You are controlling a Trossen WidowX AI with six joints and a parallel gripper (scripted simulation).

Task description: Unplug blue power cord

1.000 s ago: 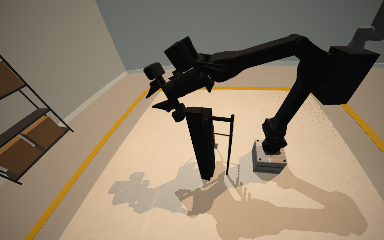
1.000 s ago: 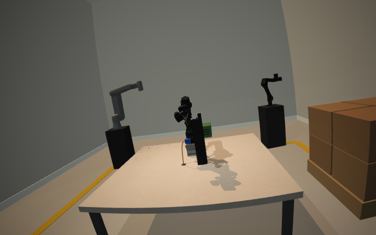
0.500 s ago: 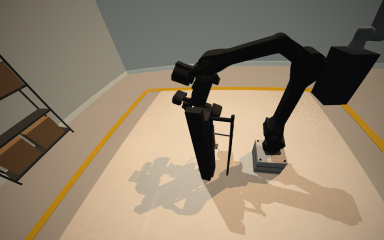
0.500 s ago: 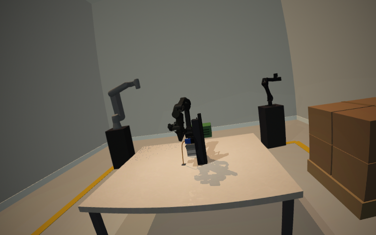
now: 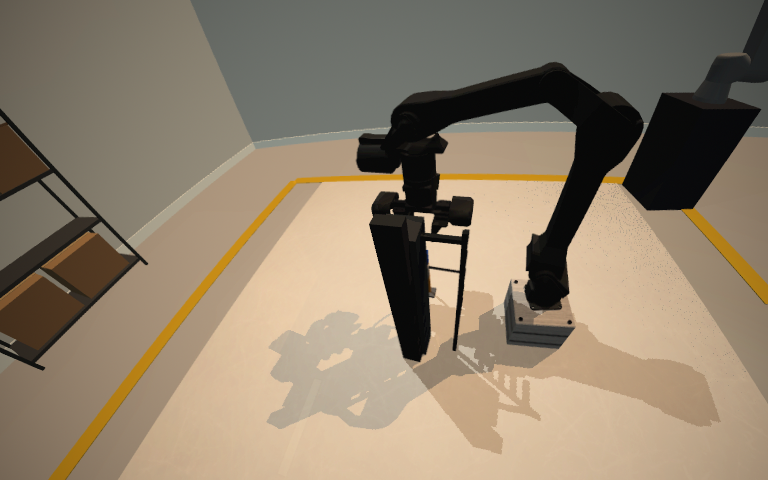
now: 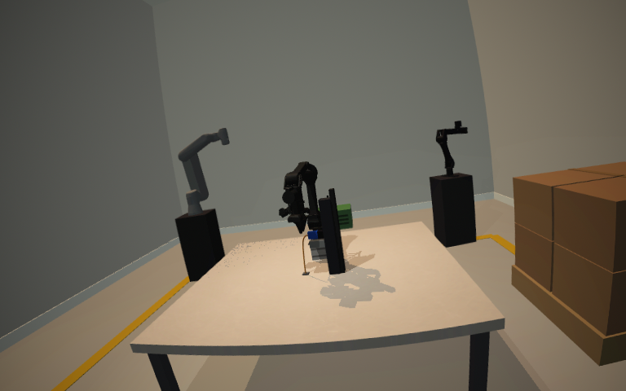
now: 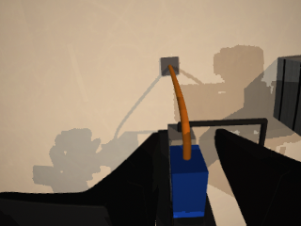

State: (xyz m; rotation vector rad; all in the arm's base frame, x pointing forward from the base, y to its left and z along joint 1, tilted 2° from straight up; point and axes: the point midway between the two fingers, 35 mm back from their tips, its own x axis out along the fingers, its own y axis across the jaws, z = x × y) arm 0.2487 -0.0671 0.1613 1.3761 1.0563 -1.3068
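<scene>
The blue plug [image 7: 188, 183] [image 6: 313, 234] sits in the tall black power strip [image 5: 404, 283] [image 6: 332, 235], which stands upright on the table. Only a blue sliver of the plug [image 5: 424, 260] shows in the top view. Its orange cord [image 7: 181, 107] [image 6: 303, 253] arcs down to a small grey anchor [image 7: 168, 64] on the table top. My gripper [image 7: 187, 137] [image 5: 421, 223] [image 6: 300, 225] points down beside the strip. Its fingers straddle the plug, partly open. The left finger is close against the plug and a gap shows on the right.
A thin black frame [image 5: 457, 283] stands beside the strip. My arm's grey base [image 5: 538, 322] is on the table to the right. A green box [image 6: 343, 215] sits behind the strip. Two other arms on black pedestals [image 6: 199, 248] [image 6: 452, 207] stand off the table.
</scene>
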